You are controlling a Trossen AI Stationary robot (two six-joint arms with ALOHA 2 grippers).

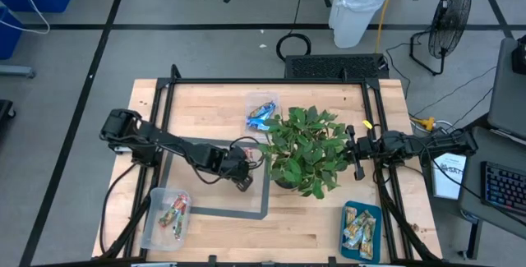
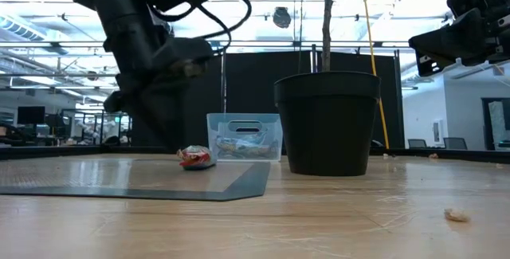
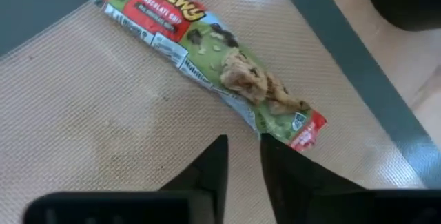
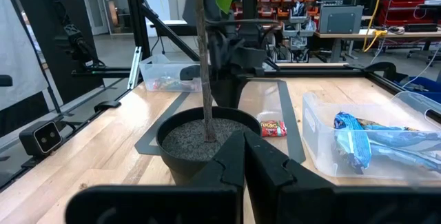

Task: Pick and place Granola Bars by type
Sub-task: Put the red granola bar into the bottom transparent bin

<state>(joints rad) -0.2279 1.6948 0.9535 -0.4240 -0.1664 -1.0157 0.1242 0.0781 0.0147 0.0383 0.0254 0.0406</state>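
One granola bar in a red-and-green "Chewy" wrapper lies flat on the grey mat. It also shows in the low view and in the right wrist view. My left gripper hovers over the mat beside the bar's nearer red end. Its fingers are a little apart and hold nothing; it shows from above near the plant. My right gripper waits shut and level at the table's right side, beside the plant.
A potted plant in a black pot stands just right of the mat. A clear tub at the far side holds blue bars. Another clear tub is at the near left. A teal tray of bars is at the near right.
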